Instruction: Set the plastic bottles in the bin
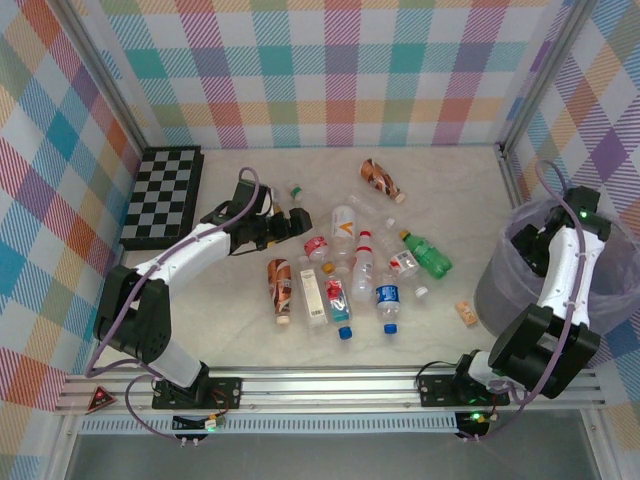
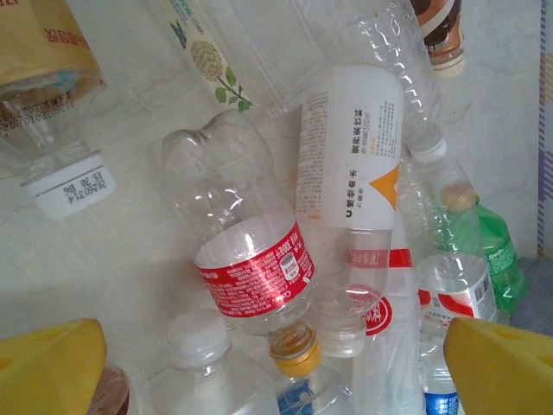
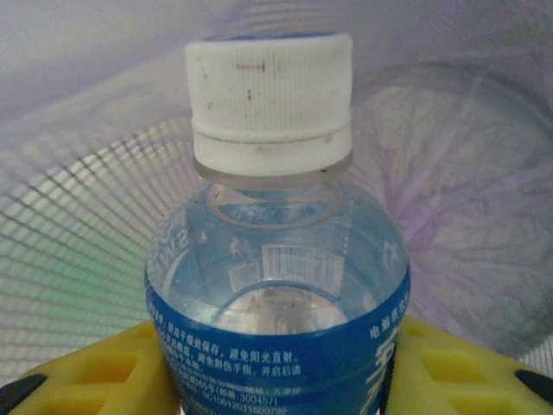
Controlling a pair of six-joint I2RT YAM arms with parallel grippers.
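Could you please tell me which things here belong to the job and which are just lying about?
Job: loose bottles, held bottle in the right gripper, bin.
Lying about: chessboard, tan piece.

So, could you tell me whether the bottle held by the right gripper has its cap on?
On: a white ribbed cap tops the blue-labelled bottle held in the right gripper.
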